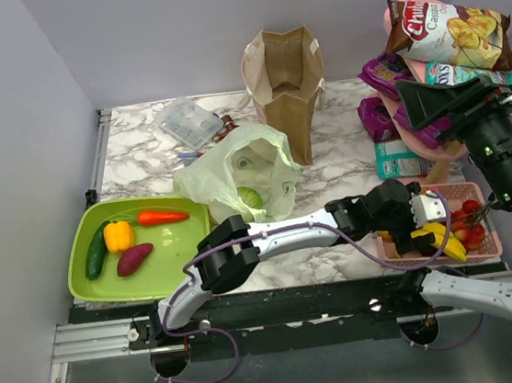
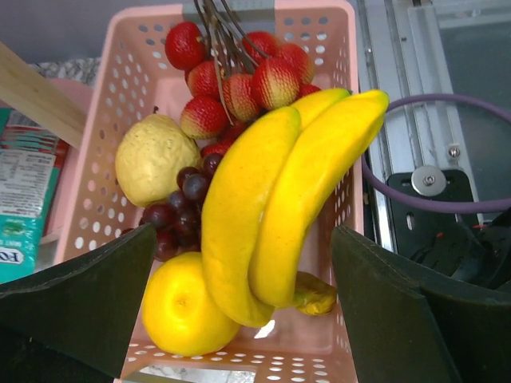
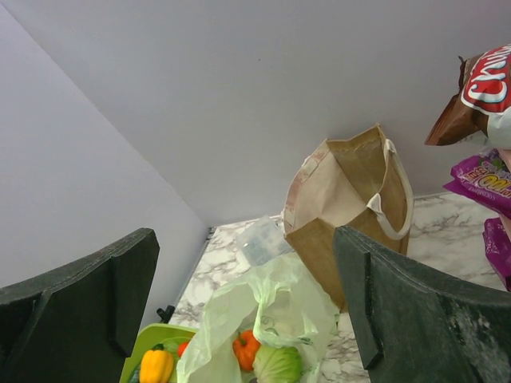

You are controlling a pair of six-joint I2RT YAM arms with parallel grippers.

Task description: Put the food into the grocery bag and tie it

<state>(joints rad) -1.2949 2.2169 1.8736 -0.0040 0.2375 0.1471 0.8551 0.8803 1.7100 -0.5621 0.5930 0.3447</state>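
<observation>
Top view first: the left arm stretches across the table to the right, and the left gripper (image 1: 411, 229) hangs over the pink basket (image 1: 494, 236), right on top of the bananas (image 1: 439, 240). The grocery bag (image 1: 244, 170) lies well off to the left of that, mouth gaping, in the middle of the table, with the cabbage (image 1: 252, 196) already inside. So any carry from here runs leftward, back along the arm's own reach. The right gripper (image 1: 417, 104) is held high on the far right, clear of the basket and touching nothing. The left arm is plainly the nearer one.

Left wrist view: the fingers (image 2: 80, 303) are spread wide, one either side of the bananas (image 2: 279, 215), with nothing gripped yet. The bunch runs from upper right to lower left, lengthwise between the jaws, so they face its narrow width. By my reading that's a good line for a squeeze. Strawberries, grapes and a pale fruit crowd in just beside it.

Right wrist view: its fingers (image 3: 415, 303) also stand fully apart and empty. Beyond them sits the grocery bag (image 3: 263, 311), just in front of the brown paper bag (image 3: 351, 191), with the cabbage (image 3: 278, 363) and an orange piece (image 3: 246, 349) showing through the plastic
</observation>
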